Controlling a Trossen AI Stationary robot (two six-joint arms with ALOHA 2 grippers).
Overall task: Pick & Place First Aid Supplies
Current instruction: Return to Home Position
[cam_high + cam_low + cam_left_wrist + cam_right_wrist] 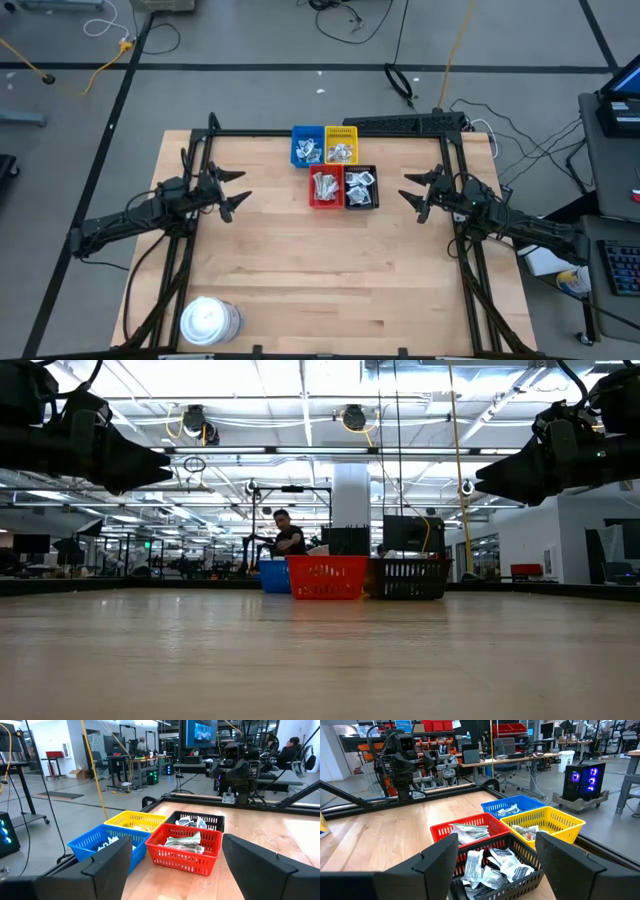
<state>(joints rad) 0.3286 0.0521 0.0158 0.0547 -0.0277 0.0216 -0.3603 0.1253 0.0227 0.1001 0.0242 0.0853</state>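
The first aid packets lie inside four small trays grouped at the table's far middle: blue [306,147], yellow [341,145], red [324,187] and black [361,187]. White square packets fill the black tray [492,865]; pale strips rest in the red tray [182,842]. My left gripper [234,190] hovers open above the table, left of the trays. My right gripper [411,188] hovers open to their right. Both point at the trays.
A big round white tub [208,321] stands near the table's near left corner. A dark frame [330,133] runs along the far edge and both sides. Bare wood [320,270] spreads across the middle and near part. A person [288,538] sits far behind the table.
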